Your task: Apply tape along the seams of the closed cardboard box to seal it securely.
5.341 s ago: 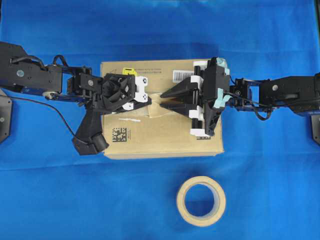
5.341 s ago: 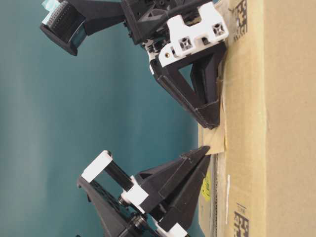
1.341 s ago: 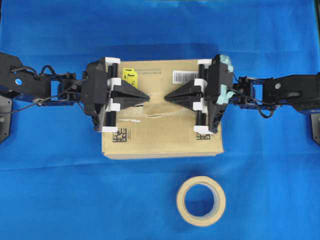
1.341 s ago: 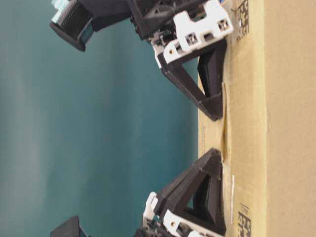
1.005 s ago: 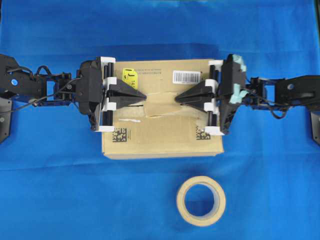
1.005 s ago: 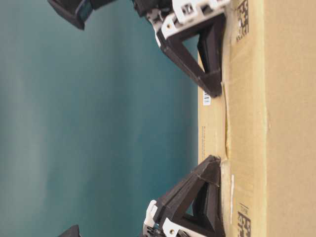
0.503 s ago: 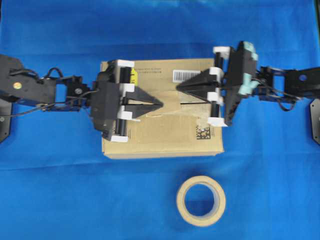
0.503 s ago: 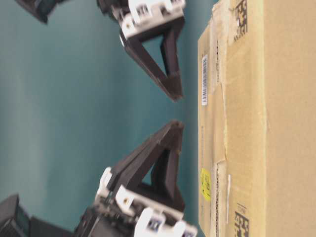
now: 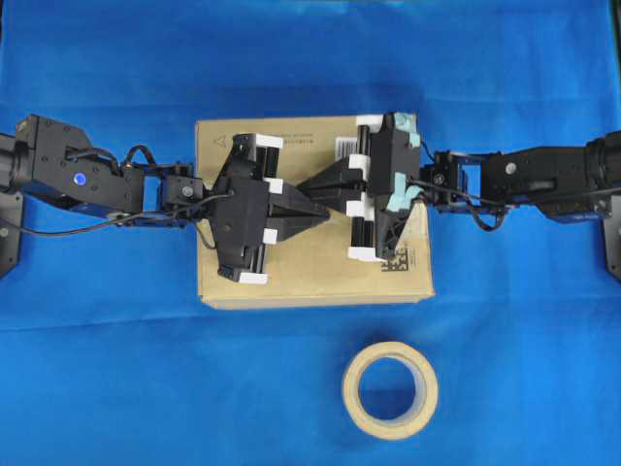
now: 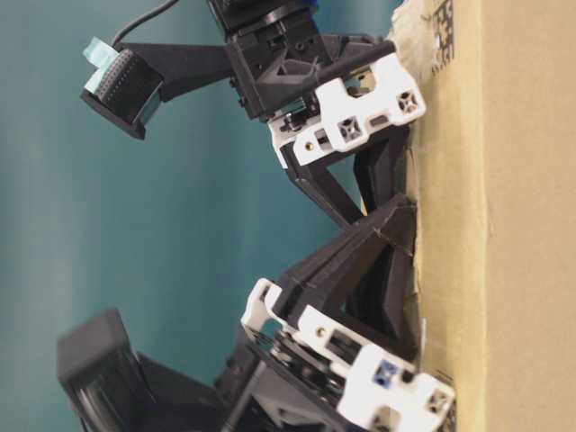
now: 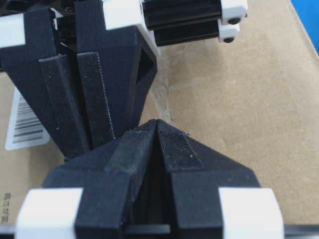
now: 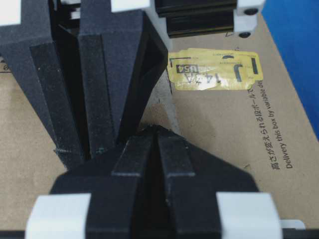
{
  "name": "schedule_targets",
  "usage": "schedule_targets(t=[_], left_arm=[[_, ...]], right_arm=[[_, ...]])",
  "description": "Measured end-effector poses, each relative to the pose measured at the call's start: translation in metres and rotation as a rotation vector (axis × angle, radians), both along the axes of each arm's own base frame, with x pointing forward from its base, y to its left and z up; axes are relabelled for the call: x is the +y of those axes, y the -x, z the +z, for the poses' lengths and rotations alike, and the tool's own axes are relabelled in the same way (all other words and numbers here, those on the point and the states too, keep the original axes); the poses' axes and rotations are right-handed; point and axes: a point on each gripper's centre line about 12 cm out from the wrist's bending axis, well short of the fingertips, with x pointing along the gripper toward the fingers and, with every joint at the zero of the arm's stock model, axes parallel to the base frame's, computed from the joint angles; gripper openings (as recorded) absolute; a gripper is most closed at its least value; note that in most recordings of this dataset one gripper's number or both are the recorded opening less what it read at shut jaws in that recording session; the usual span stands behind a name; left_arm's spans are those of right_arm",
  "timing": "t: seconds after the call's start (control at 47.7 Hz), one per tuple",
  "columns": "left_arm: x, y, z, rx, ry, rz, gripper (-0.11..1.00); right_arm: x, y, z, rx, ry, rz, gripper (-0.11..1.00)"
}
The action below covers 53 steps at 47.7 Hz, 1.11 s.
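Observation:
The brown cardboard box point(image 9: 320, 272) lies in the middle of the blue cloth. My left gripper point(image 9: 325, 209) and right gripper point(image 9: 303, 188) are both shut, with nothing between the jaws. Their tips cross side by side on the middle of the box top, touching it in the table-level view point(image 10: 407, 209). In the left wrist view my left gripper point(image 11: 157, 122) rests beside a pale torn stretch of the seam point(image 11: 162, 97). In the right wrist view my right gripper point(image 12: 158, 129) sits below the yellow sticker point(image 12: 214, 69). The loose tape piece is hidden under the grippers.
The beige tape roll point(image 9: 390, 390) lies flat on the cloth in front of the box. A white barcode label point(image 11: 24, 119) and a black data code point(image 9: 398, 260) sit on the box top. Blue cloth surrounds the box.
Earlier both grippers slid apart along the seam, then lifted off the box. Since half a second ago they have come down and inward, tips crossing at the box's middle.

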Motion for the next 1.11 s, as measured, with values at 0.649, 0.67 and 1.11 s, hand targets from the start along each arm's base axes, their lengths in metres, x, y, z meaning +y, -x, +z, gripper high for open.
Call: schedule_targets(t=[0.649, 0.67, 1.11], left_arm=[[-0.002, 0.035, -0.02, 0.025, 0.148, 0.063, 0.0], [-0.002, 0.036, -0.02, 0.027, 0.149, 0.064, 0.0], [-0.004, 0.039, -0.02, 0.039, 0.167, 0.066, 0.0]], right_arm=[[0.02, 0.03, -0.012, 0.04, -0.051, 0.015, 0.0], [0.02, 0.033, -0.012, 0.043, -0.054, 0.014, 0.0], [0.023, 0.063, -0.009, 0.045, -0.083, -0.002, 0.0]])
